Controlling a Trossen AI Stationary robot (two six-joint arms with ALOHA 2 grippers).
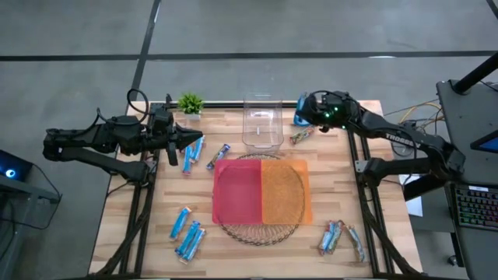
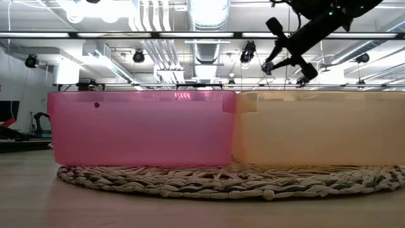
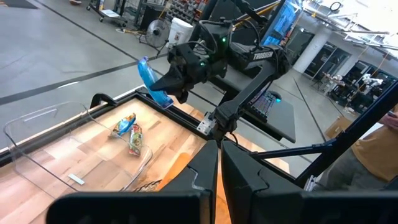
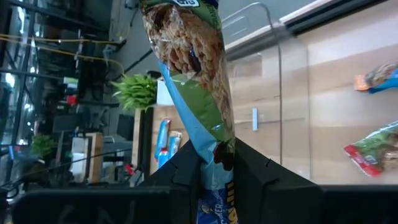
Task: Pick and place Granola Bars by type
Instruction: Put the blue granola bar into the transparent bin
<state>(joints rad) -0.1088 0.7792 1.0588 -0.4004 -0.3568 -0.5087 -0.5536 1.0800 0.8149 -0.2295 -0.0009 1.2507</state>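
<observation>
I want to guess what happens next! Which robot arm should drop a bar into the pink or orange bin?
Probably the right one. Its right hand is already shut on a blue granola bar, lifted above the table's far corner. The left hand is shut and holds nothing.

Robotics lab in an industrial hall. Wooden worktop [image 1: 257,233] on a metal frame, standing on a grey concrete floor [image 1: 78,31] with painted lines. Above the worktop: exposed ducts [image 2: 209,25], pipes and track lights [image 2: 138,57] on an open ceiling. Beside the worktop, a keyboard [image 1: 476,206] on a side desk and loose cables. Beyond it, a fan [image 3: 157,29], racks and other workstations.
</observation>
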